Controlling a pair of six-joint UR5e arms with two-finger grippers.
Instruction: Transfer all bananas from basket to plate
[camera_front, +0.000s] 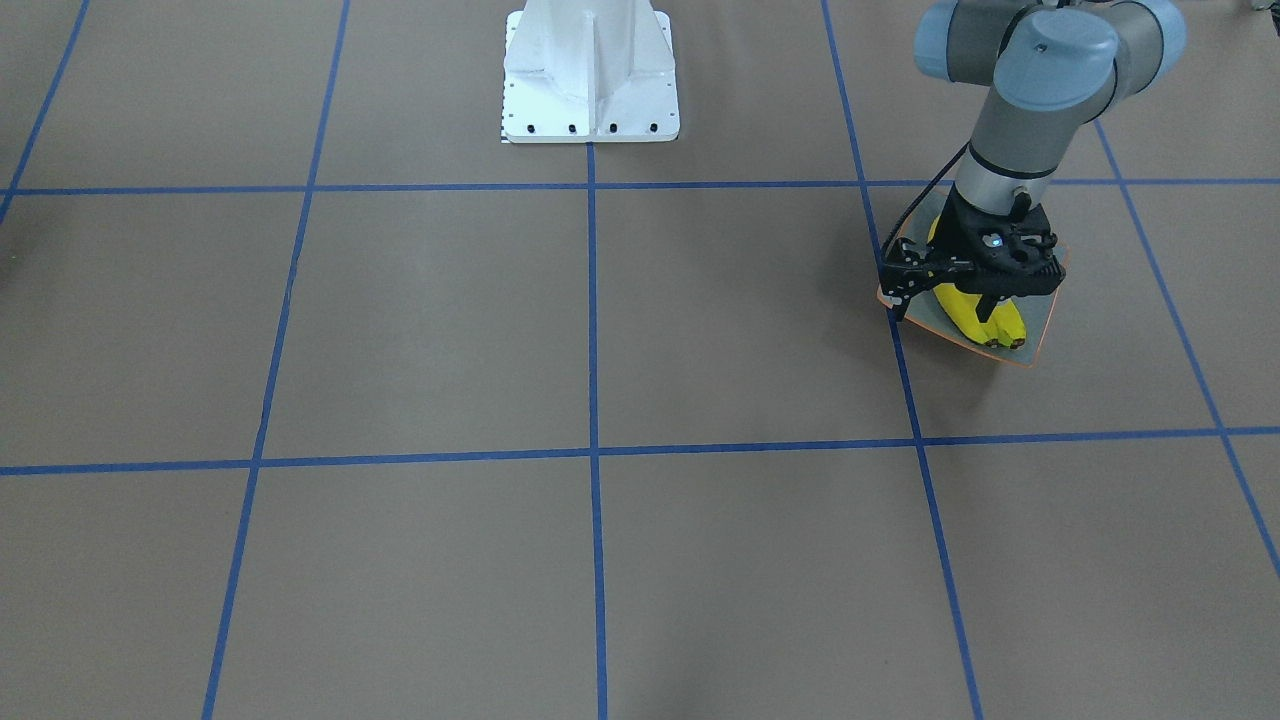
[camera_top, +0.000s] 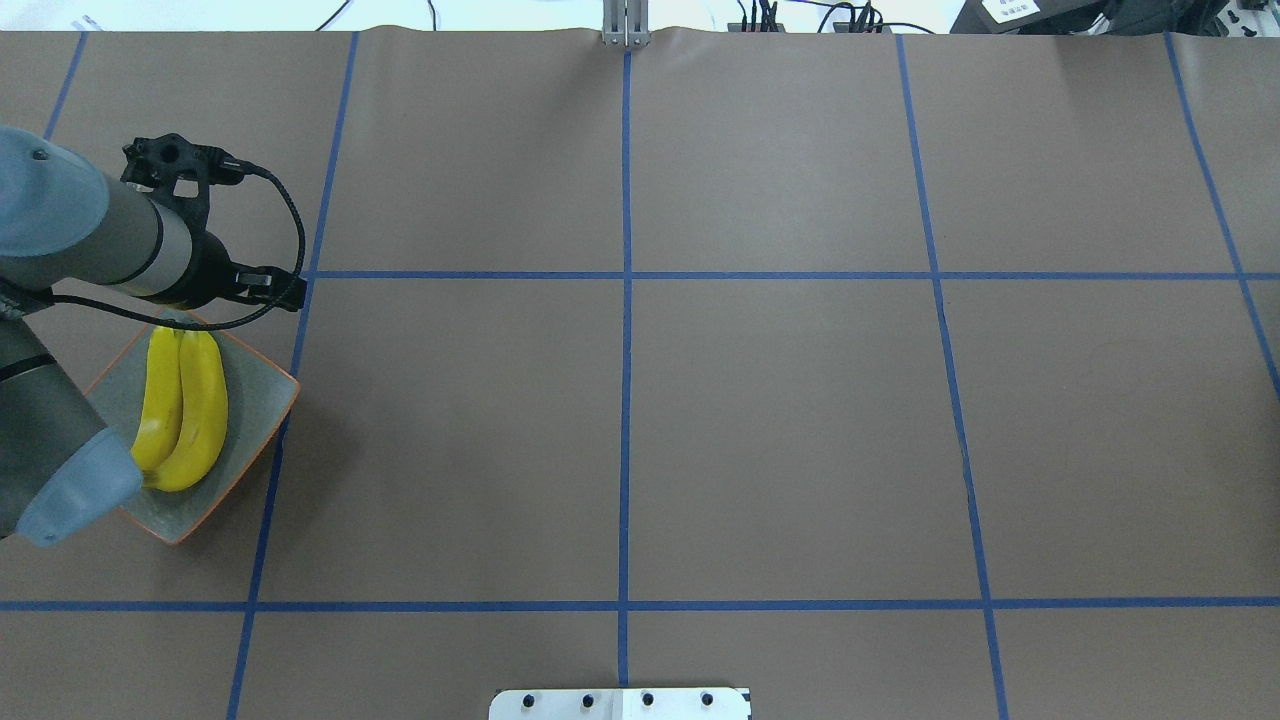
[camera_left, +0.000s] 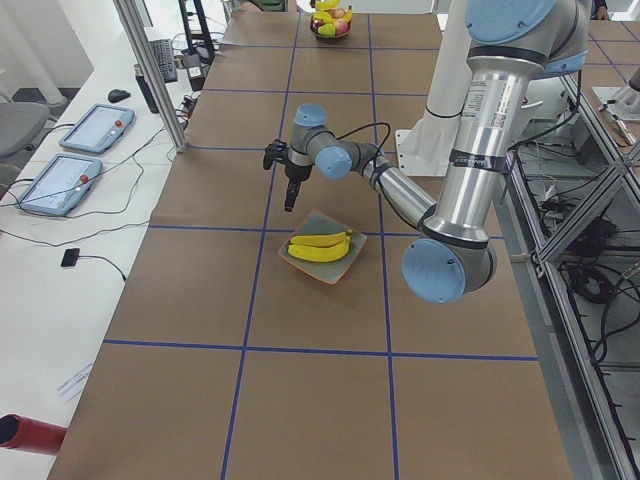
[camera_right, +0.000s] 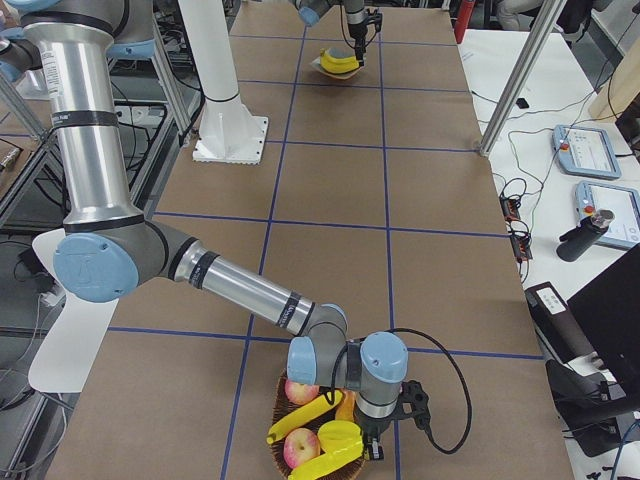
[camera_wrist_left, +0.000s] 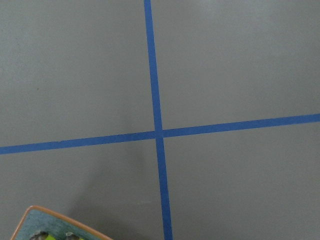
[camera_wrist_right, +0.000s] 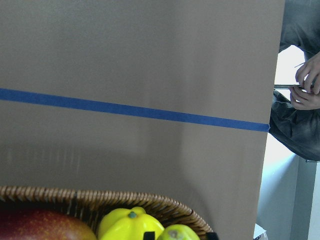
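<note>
The left tool (camera_left: 289, 200) points straight down over the far edge of a square, shallow grey-green plate with an orange rim (camera_top: 262, 402). No object shows in its grip, and it is fully open.

Two bright yellow, curved bananas (camera_top: 190, 410) lie on the plate side by side and touching. Their long axes run from the robot's side towards the far side of the bench.

The right tool (camera_right: 371, 442) reaches down into a round woven wicker basket (camera_wrist_right: 75, 197) at the opposite end. Its jaws are partly open. A further yellow banana (camera_right: 300, 420) lies there among red and yellow fruit.

The bench (camera_top: 780, 420) is covered in brown paper gridded with blue tape. White desks carrying tablets (camera_left: 80, 180) stand alongside.
</note>
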